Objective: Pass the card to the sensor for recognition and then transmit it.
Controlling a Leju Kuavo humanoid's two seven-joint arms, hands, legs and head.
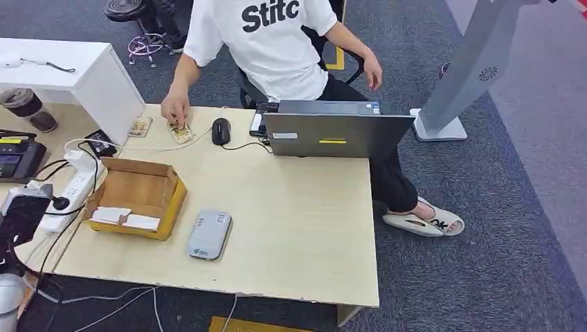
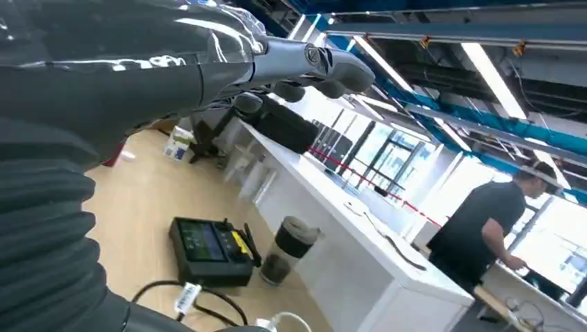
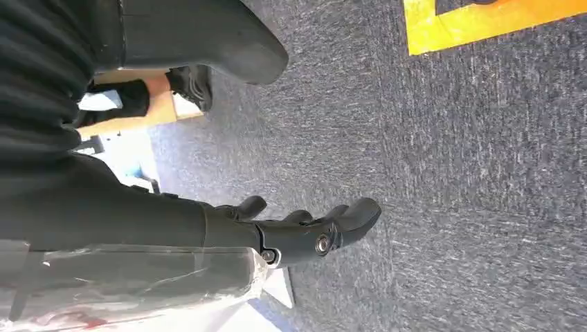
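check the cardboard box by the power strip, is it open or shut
Open: the cardboard box has its flaps folded outward, showing white cards lying inside.

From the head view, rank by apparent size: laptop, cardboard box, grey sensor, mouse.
1. Laptop
2. Cardboard box; nearer the camera, so its margin under the laptop is unsure
3. Grey sensor
4. Mouse, smallest, though farthest away

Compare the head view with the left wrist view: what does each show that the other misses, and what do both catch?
Head view alone: a seated person's hand on a card, a cardboard box, a grey sensor, a mouse and a laptop. Left wrist view alone: the left hand, fingers apart and holding nothing, and a standing person in black. Both: the dark screen device, the dark cup and the white counter.
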